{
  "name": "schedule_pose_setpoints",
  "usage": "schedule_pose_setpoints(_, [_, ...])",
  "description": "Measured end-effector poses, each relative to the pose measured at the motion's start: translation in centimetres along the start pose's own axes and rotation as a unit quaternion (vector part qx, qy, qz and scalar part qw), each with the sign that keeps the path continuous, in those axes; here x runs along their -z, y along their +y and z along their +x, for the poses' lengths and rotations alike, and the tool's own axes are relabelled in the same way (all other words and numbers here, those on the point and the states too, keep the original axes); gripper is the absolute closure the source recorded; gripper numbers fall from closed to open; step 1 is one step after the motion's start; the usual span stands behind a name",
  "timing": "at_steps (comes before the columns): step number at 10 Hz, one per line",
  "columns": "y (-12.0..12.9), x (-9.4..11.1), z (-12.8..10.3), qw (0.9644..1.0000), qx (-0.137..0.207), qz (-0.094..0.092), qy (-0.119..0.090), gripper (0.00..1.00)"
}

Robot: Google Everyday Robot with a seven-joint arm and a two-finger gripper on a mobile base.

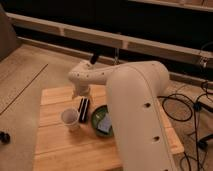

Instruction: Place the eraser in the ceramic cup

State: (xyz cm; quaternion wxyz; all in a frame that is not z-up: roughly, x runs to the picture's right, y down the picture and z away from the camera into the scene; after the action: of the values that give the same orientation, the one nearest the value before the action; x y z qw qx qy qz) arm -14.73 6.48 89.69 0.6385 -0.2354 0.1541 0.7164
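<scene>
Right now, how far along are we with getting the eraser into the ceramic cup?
Nothing is finished yet: the eraser lies on the wooden table between the ceramic cup and the green bowl, outside the cup. In hand: the claw is at the eraser's far end; contact is unclear. Left: grasp, lift, drop it into the cup.
</scene>
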Motion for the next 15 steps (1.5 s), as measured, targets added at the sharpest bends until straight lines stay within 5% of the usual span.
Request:
schedule_pose_setpoints(3, [0.4, -3.3, -0.1, 0.9997, 0.005, -0.005, 0.022, 0.35])
schedule_pose_setpoints(7, [0.2, -5.0, -0.7, 0.9991, 0.02, 0.009, 0.037, 0.37])
schedule_pose_setpoints(13, [-0.2, -4.8, -1.3, 0.9989, 0.018, 0.017, 0.041, 0.93])
schedule_pose_setpoints(15, [-0.5, -2.6, -3.0, 0.9994, 0.02, 0.026, 0.014, 1.0])
